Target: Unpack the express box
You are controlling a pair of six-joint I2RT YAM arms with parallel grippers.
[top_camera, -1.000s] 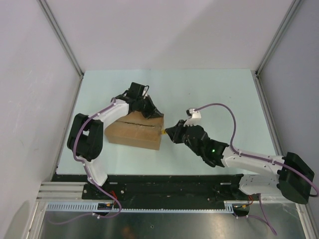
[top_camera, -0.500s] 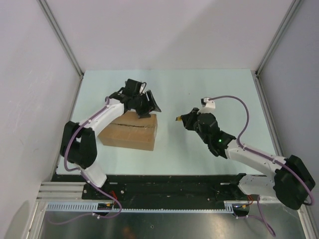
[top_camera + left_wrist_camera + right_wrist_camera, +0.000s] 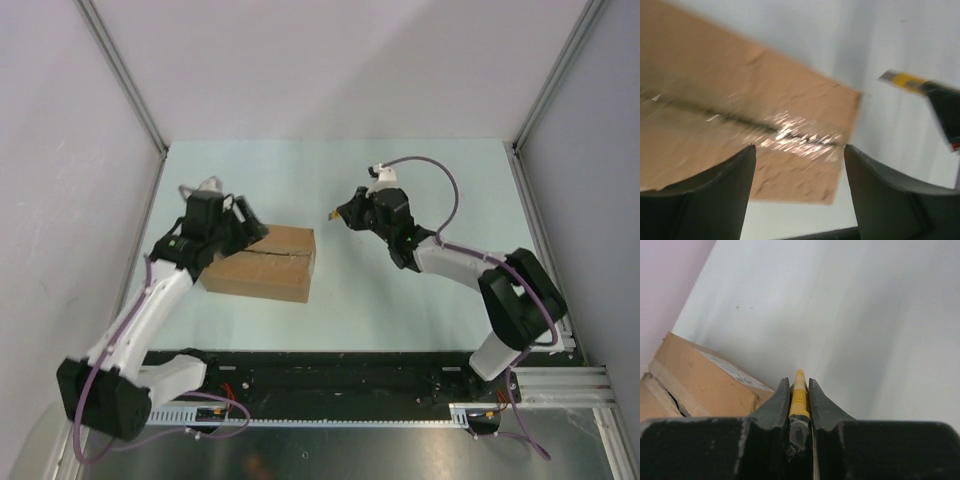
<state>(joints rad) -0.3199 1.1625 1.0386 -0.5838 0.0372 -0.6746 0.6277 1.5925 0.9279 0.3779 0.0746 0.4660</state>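
While your left pincer (image 3: 797, 150) hangs with jaws wide apart over the express box (image 3: 265, 262) near its far edge, your right pincer (image 3: 345, 213) is clamped on a yellow utility knife (image 3: 799, 390), off to the box's right. The box sits on the table (image 3: 420, 300), left of centre, flaps down.

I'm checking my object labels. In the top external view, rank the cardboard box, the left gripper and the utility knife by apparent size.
1. cardboard box
2. left gripper, jaws open
3. utility knife; only its yellow tip shows beyond the right gripper, so its true size is unsure
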